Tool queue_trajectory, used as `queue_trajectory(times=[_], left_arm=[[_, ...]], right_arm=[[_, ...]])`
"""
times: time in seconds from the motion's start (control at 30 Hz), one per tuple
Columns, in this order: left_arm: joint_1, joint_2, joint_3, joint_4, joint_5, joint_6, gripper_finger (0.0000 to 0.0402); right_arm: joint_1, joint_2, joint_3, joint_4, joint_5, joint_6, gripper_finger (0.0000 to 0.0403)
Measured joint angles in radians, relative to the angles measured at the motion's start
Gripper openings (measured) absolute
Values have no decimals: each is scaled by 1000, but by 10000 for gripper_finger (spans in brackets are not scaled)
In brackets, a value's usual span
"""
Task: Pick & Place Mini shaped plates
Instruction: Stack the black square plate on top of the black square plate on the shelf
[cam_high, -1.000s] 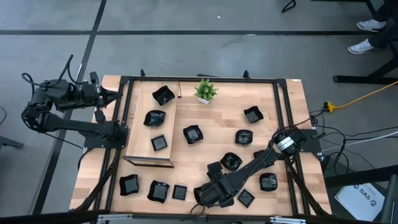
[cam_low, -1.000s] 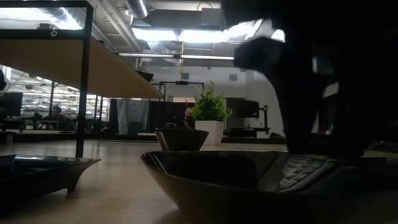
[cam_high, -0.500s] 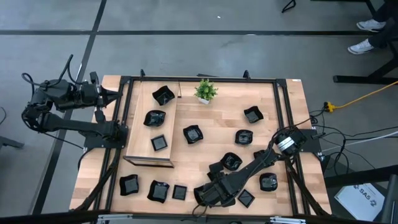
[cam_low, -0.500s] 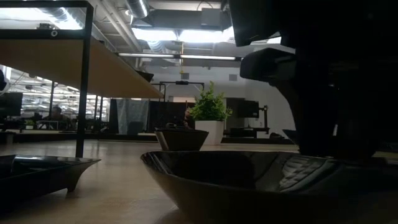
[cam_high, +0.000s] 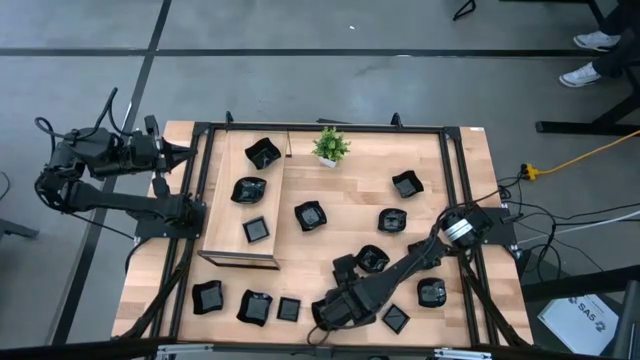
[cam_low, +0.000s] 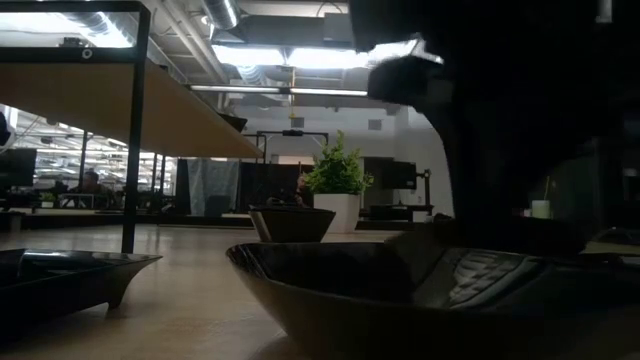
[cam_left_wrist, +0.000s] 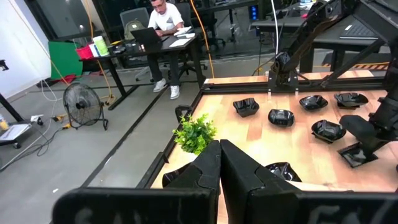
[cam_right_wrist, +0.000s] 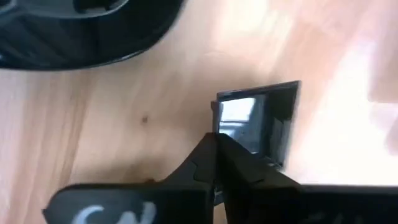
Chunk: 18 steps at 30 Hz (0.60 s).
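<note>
Many mini shaped plates, small and glossy black, lie scattered on the wooden table (cam_high: 440, 160). My right gripper (cam_high: 326, 312) points steeply down near the table's front edge, shut at a small square plate (cam_right_wrist: 264, 118). In the high view the gripper hides that plate. A larger rounded plate (cam_right_wrist: 74, 31) lies just beyond it. My left gripper (cam_left_wrist: 219, 152) is shut and holds nothing. It hangs in the air over the table's left edge, near the far left corner (cam_high: 160, 155). My right gripper pinches one side rim (cam_right_wrist: 219, 118) of the small square plate between its two fingers, only at their ends. The fingers come from above, slanting steeply down. Whether the plate is lifted clear or rests on the wood, I cannot tell.
A raised wooden shelf (cam_high: 225, 235) on the table's left half carries three plates. A small green potted plant (cam_high: 330, 145) stands at the far middle. Black frame rails (cam_high: 455, 200) run along the table's sides. A person sits at a desk (cam_left_wrist: 165, 18) in the room beyond.
My right gripper has stayed near the table's front edge and has shut its fingers. In the low view its dark fingers have drawn together over the front plates. No plate has visibly moved in the high view.
</note>
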Motion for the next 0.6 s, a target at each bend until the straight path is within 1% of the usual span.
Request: queue_trajectory(times=[0.23,0.33,0.6], left_arm=[[0,0,0,0,0,0,4],[0,0,0,0,0,0,4],[0,0,0,0,0,0,4]], right_arm=[[-38,-2,102,-59,-14,-63,9],[-62,-2,156,-110,-14,-102,4],[-143,-2,345,-250,-23,-201,5]])
